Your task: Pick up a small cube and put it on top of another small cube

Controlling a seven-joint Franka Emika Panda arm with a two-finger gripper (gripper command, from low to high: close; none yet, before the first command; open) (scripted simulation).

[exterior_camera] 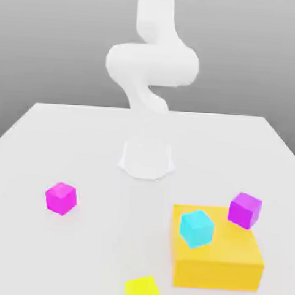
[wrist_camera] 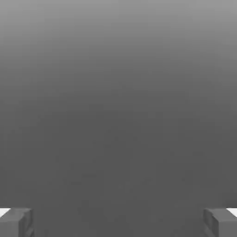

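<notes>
Right now the small cube (exterior_camera: 61,198), bright pink-magenta, sits alone on the white table (exterior_camera: 39,143) toward the exterior view's left, well apart from everything else and nowhere near the jaws. It doesn't show between the fingers in the hand view, which has only flat grey background. The gripper (wrist_camera: 118,222) holds nothing; the jaws stand wide, with one grey fingertip (wrist_camera: 16,222) at one edge of the hand view and the other at the opposite edge, a big bare gap between them. Violet-purple cube (exterior_camera: 244,210) of the same size is over on the exterior view's right, touching or just overlapping the far corner of the big orange-yellow block (exterior_camera: 220,262); can't tell whether it rests on the block or behind it. Cyan cube (exterior_camera: 197,228) appears on top of that block, near its left side. Yellow cube (exterior_camera: 143,291) lies nearest the camera, just beside the block's lower left corner. White arm (exterior_camera: 152,64) rises from its base (exterior_camera: 147,159) at the table's middle, curling upward out of the exterior view, so the hand itself isn't seen there.
</notes>
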